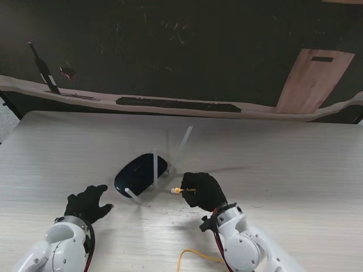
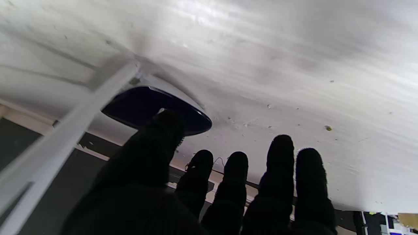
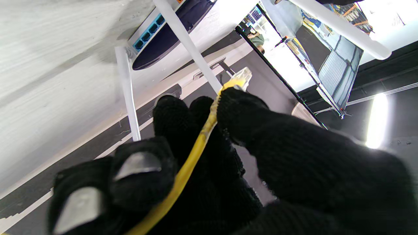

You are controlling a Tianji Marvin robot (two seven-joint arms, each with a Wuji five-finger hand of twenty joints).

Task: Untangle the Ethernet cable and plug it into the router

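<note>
The right hand [image 1: 203, 191] is pinching the yellow Ethernet cable [image 3: 192, 153] just behind its clear plug [image 1: 176, 191], which is pointing toward nine o'clock at the router [image 1: 139, 173] on the tabletop [image 1: 283, 170]. The left hand [image 1: 88, 203] is moving spread and empty at the router's eight o'clock, near it but not touching. The blue ports [image 3: 148, 31] are probably facing the plug, though the angle is poor. If the plug is arriving tilted, it could push the light router away, or catch a white antenna [image 1: 154, 168].
</note>
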